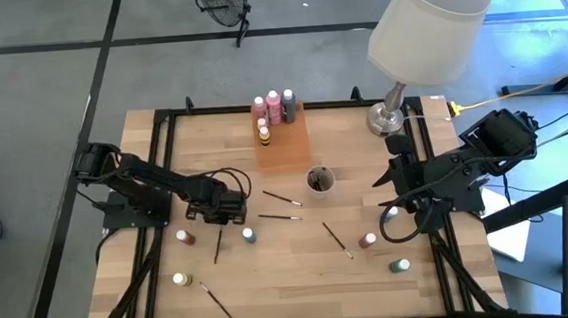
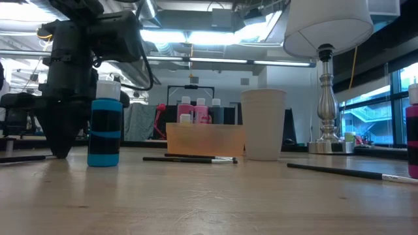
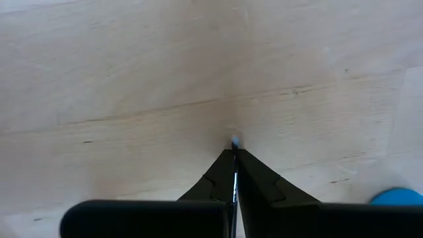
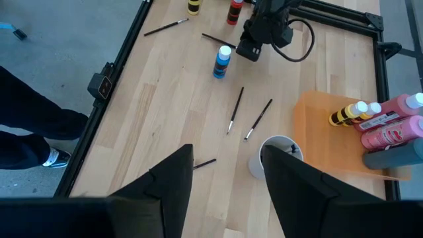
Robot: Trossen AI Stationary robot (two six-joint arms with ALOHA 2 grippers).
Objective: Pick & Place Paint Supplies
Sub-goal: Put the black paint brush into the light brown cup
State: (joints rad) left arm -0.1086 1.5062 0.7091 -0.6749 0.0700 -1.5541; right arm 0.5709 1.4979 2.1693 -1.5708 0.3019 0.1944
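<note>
Wooden table (image 1: 272, 280), paintbrush (image 3: 235, 173) pinched between closed left fingers (image 3: 261, 188)

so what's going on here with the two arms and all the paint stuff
The left gripper is down at the table, shut on a thin paintbrush, next to the blue bottle. The right gripper waits open above the table's right side. Five bottles stand on the orange tray; others are scattered.

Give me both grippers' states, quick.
Left gripper: shut on a paintbrush at the table.
Right gripper: open, holding nothing, raised above the cup.
</note>
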